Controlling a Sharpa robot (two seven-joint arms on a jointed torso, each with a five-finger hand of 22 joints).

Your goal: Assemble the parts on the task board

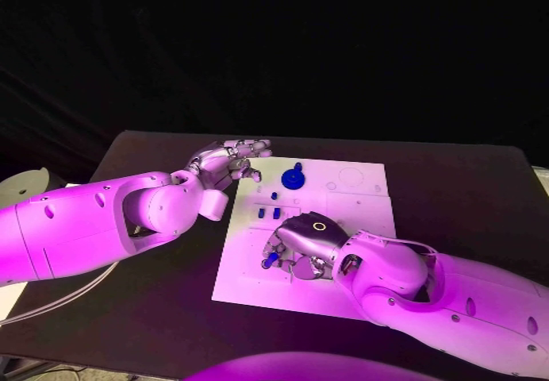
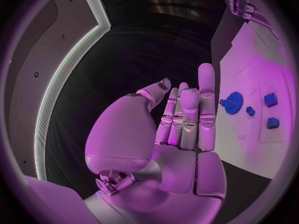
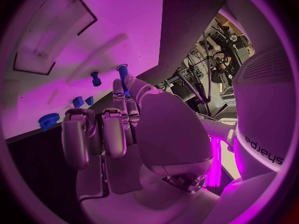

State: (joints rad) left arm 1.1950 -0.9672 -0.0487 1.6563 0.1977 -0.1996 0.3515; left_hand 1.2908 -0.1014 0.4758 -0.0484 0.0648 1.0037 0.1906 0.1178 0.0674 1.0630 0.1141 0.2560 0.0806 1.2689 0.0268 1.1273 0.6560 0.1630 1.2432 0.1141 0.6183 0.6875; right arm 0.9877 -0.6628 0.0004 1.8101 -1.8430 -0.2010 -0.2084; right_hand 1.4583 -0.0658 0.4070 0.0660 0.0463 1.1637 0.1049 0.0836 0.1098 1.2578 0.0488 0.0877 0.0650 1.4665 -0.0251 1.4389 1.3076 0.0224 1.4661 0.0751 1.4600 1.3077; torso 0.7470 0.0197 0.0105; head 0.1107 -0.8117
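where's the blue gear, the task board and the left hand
blue gear (image 1: pixel 294 176), head view, gear's middle
task board (image 1: pixel 360 208), head view, bare right part
left hand (image 2: pixel 181 119), left wrist view, fingers' middle

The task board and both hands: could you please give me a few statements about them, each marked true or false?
1. The left hand holds the blue gear. False: the gear lies on the task board, apart from that hand, whose fingers are straight and empty.
2. The right hand is over the near part of the board. True.
3. The gear lies near the board's far edge. True.
4. The board rests on a white table. False: the table is black.
5. The right hand pinches a blue peg. True, as far as the right wrist view shows.
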